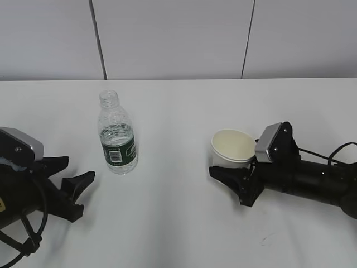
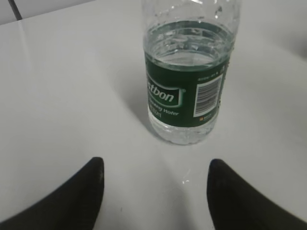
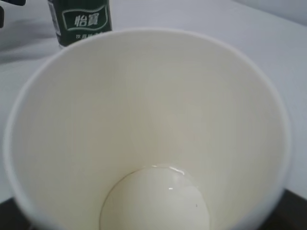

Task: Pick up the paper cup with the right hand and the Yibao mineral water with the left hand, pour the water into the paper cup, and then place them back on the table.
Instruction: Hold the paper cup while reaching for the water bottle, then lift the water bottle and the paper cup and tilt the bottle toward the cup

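Note:
The Yibao mineral water [image 1: 117, 134] stands upright and uncapped at the left middle of the table [image 1: 178, 223], about half full. In the left wrist view the bottle [image 2: 184, 96] stands just ahead of my left gripper [image 2: 154, 165], which is open, empty and apart from it [image 1: 80, 168]. The paper cup [image 1: 233, 148] stands right of centre with a little water at its bottom [image 3: 153, 196]. My right gripper [image 1: 218, 163] has its fingers [image 3: 295, 213] on either side of the cup. The cup hides the fingertips, so contact with it cannot be seen.
A grey panelled wall [image 1: 178, 39] runs along the table's far edge. The right arm's black cable [image 1: 334, 151] lies on the table behind it. The bottle's green label [image 3: 79, 19] shows beyond the cup's rim.

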